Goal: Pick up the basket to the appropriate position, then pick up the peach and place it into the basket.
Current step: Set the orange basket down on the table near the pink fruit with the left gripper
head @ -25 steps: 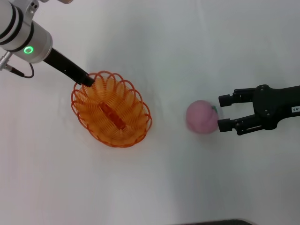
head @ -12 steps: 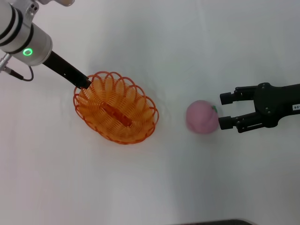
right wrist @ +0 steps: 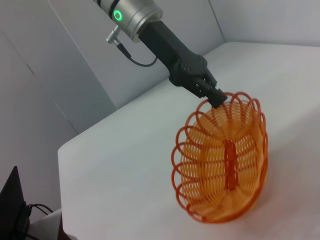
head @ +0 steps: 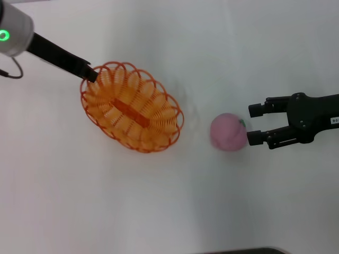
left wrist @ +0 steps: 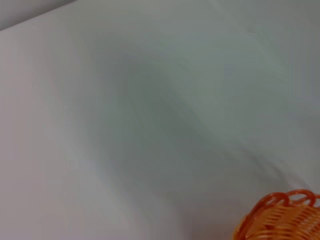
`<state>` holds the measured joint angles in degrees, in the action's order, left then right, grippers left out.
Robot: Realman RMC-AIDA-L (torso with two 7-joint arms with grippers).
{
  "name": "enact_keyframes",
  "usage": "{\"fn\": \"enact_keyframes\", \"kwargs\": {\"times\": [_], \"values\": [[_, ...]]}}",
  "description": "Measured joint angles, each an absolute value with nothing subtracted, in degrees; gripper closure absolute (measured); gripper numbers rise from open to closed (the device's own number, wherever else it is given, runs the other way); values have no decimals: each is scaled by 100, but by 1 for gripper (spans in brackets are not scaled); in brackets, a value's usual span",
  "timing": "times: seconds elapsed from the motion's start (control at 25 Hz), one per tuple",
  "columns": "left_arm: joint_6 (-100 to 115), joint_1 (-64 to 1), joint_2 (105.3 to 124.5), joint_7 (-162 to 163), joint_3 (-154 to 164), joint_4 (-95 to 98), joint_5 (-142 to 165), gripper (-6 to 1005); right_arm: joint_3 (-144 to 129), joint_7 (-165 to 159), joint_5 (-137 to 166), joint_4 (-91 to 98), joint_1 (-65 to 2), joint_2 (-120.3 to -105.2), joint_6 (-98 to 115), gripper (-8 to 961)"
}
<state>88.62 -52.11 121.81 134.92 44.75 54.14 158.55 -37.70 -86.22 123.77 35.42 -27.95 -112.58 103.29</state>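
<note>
Peach sits on the table just off your right gripper, whose fingers are spread with the fruit directly ahead of the gap. Your left gripper pinches the rim of the basket, well apart from the peach.

basket: orange wicker | peach: pink, green leaf | table: white

Left gripper pinched closed at upper left; right gripper spread apart at right.
</note>
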Motion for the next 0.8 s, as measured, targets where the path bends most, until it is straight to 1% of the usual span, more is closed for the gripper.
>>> {"fn": "enact_keyframes", "kwargs": {"times": [0.44, 0.52, 0.68, 0.8], "values": [[8986, -4795, 12170, 14485, 3924, 5871, 15692, 961, -3722, -8622, 12366, 3546, -2820, -11265, 10326, 39], [8989, -4711, 12204, 14543, 3710, 5878, 15627, 961, -3711, -8622, 12365, 3548, -2823, -11266, 10327, 39], [8832, -4371, 12336, 14714, 3452, 5930, 15202, 961, -3639, -8621, 12365, 3550, -2815, -11256, 10345, 39], [8634, -4123, 12369, 14852, 3448, 5919, 14977, 961, -3613, -8621, 12365, 3551, -2814, -11238, 10363, 39]]}}
